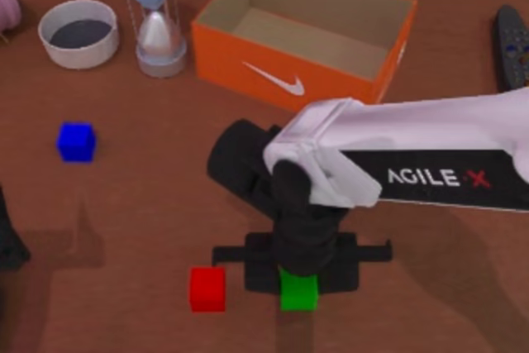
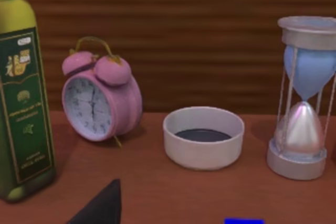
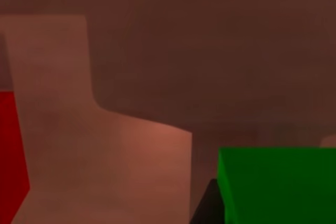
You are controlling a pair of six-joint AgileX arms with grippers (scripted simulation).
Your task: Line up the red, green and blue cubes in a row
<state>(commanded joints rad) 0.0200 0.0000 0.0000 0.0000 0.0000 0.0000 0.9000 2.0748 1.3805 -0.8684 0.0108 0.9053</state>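
Right arm: the white AgileX arm reaches in from the right side of the table, over the middle, and points down at the near edge.
Right gripper (image 1: 299, 274): it sits right over the green cube. It may be holding the cube, but the fingers are hidden under the wrist, so it is hard to tell if they are pinched or let go.
Green cube (image 1: 298, 291): it is at the near edge of the table, partly under the gripper. In the right wrist view it fills the corner, very close (image 3: 277, 184).
Red cube (image 1: 207, 288): it rests on the table just to the left of the green cube, with a small gap between them.
Blue cube (image 1: 76, 141): it sits alone on the left side, well apart from the other two.
Left arm: only a dark bit shows at the left edge, parked.
Orange shoebox (image 1: 248, 59): open, at the back of the table.
Hourglass (image 1: 157, 18): stands left of the shoebox.
White bowl (image 1: 78, 35): left of the hourglass.
Pink alarm clock (image 2: 100, 98): stands beside the bowl in the left wrist view, next to a green bottle (image 2: 21, 98).
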